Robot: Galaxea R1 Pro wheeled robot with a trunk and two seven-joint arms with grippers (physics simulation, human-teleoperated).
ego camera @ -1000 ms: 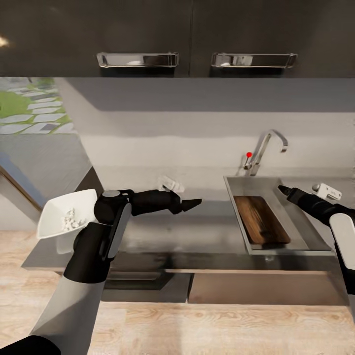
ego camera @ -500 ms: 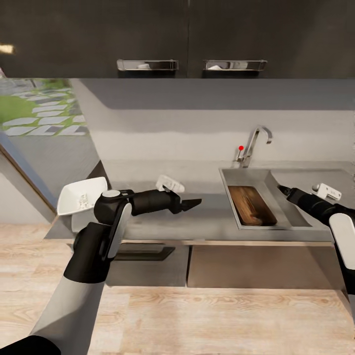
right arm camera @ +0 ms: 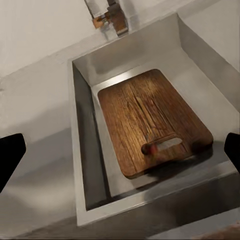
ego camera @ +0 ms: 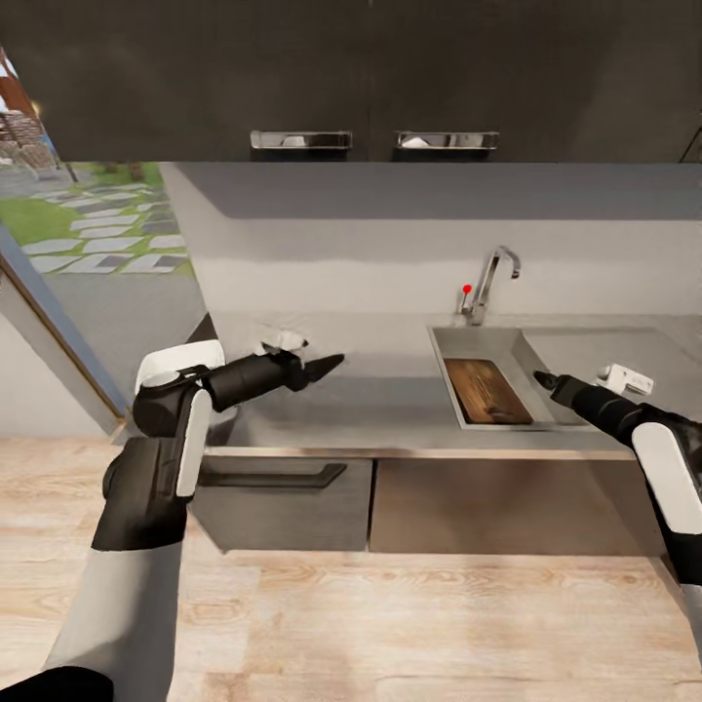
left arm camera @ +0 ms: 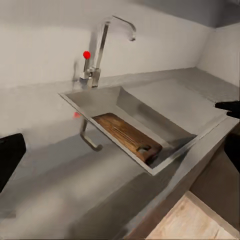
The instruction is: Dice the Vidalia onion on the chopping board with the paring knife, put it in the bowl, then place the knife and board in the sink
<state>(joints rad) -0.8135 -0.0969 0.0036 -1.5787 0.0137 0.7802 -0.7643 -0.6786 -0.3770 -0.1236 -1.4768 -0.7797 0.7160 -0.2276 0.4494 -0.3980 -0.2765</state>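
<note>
The dark brown chopping board [ego camera: 486, 391] lies flat inside the grey steel sink [ego camera: 475, 343], below the chrome tap [ego camera: 485, 283]. In the right wrist view the board [right arm camera: 145, 117] has its slot handle at the end away from the tap. I cannot make out the paring knife. My right gripper [ego camera: 541, 378] hovers over the sink's right side, open, with its fingers [right arm camera: 10, 155] wide apart and nothing between them. My left gripper [ego camera: 328, 366] hangs over the grey countertop [ego camera: 390, 409] left of the sink, open and empty. The white bowl [ego camera: 164, 363] is mostly hidden behind my left elbow.
Dark wall cabinets [ego camera: 370, 78] with chrome handles hang above the counter. Dark grey base cabinets [ego camera: 439, 502] stand below it, over a light wood floor [ego camera: 390, 624]. A window [ego camera: 88, 224] onto a garden is at the left. The drainboard [ego camera: 604, 346] lies right of the basin.
The camera has pulled back, so the counter and sink look smaller and farther. My left arm has drawn in to the left, now covering most of the bowl. The board stays in the sink.
</note>
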